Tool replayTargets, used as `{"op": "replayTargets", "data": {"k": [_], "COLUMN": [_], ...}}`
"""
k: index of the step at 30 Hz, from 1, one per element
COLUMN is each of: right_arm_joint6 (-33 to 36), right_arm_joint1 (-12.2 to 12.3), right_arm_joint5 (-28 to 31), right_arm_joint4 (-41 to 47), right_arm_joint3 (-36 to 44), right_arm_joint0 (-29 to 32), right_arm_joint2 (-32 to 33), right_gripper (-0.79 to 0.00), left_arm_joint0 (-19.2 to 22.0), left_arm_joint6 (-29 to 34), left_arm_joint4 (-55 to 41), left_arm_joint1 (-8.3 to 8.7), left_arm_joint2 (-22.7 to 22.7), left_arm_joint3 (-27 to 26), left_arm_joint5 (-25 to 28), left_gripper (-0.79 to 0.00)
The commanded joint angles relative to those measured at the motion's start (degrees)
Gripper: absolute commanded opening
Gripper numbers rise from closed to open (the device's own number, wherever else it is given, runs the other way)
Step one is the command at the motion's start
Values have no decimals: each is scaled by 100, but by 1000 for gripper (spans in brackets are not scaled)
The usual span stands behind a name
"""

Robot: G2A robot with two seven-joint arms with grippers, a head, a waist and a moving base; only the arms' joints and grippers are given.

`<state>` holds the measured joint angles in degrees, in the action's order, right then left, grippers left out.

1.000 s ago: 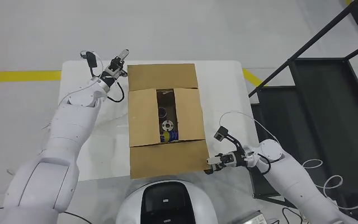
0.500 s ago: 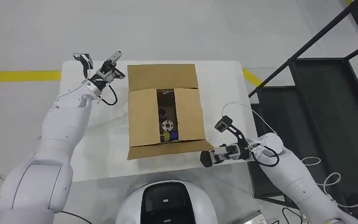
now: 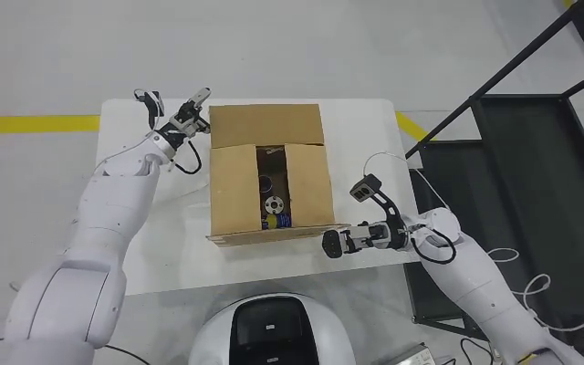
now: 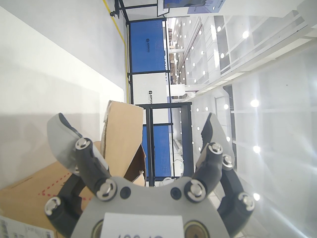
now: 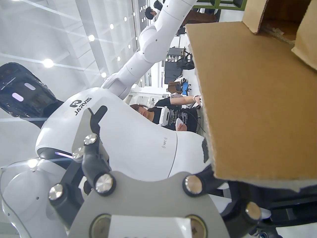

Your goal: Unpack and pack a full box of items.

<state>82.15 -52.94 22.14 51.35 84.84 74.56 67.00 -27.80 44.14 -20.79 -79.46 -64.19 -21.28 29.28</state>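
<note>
Occupying the middle of the white table (image 3: pixel 164 239), one brown cardboard box (image 3: pixel 310 187) stood with its top partly open. Far flap (image 3: pixel 265 123) was folded outward and lay flat, reaching close to the table's far edge. The two side flaps lay nearly level over the top, with a narrow gap between them. Items (image 3: pixel 273 212) showed in that gap, among them a blue-labelled can and a round part; the rest could not be told. Near flap (image 3: pixel 274 235) (image 5: pixel 247 100) was raised to about upright, seen edge-on from above.

Left gripper (image 3: pixel 194 108) (image 4: pixel 133 122): beside the box's far left corner, toward the table's far left corner, fingers spread wide, holding nothing.

Right gripper (image 3: pixel 330 245): at the box's near right corner, by the end of the near flap, fingers apart and clamped on nothing. One finger (image 5: pixel 92 130) stood clear of the cardboard; the other was hidden behind the flap.

Black metal stairs (image 3: pixel 511 164) stood off the table's right edge.
</note>
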Motion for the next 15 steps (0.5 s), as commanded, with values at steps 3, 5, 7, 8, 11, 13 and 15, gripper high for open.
{"op": "replayTargets", "data": {"k": [3, 5, 7, 8, 11, 13, 15], "right_arm_joint6": [15, 13, -2, -19, -79, -165, -300], "right_arm_joint1": [-30, -47, -63, -70, -92, -104, -115], "right_arm_joint5": [-15, -13, 2, 19, 78, 148, 195], "right_arm_joint4": [8, 7, -9, -20, -66, -117, -198], "right_arm_joint3": [-49, -86, -134, -156, -228, -287, -332], "right_arm_joint0": [-64, -98, -133, -152, -208, -249, -289], "right_arm_joint2": [-4, -10, -12, -9, 5, 29, 59], "right_gripper": [0, 0, 0, 0, 0, 0, 0], "left_arm_joint0": [-43, -50, -80, -98, -157, -215, -278], "left_arm_joint6": [679, 979, 1286, 1458, 1927, 2269, 2638], "left_arm_joint4": [-469, -604, -761, -852, -1031, -1131, -1163], "left_arm_joint1": [-12, 5, 27, 41, 97, 141, 192], "left_arm_joint2": [-133, -194, -267, -310, -425, -496, -547], "left_arm_joint3": [-50, -53, -78, -96, -158, -239, -331], "left_arm_joint5": [41, 95, 182, 213, 334, 395, 416], "left_gripper": [0, 0, 0, 0, 0, 0, 0]}}
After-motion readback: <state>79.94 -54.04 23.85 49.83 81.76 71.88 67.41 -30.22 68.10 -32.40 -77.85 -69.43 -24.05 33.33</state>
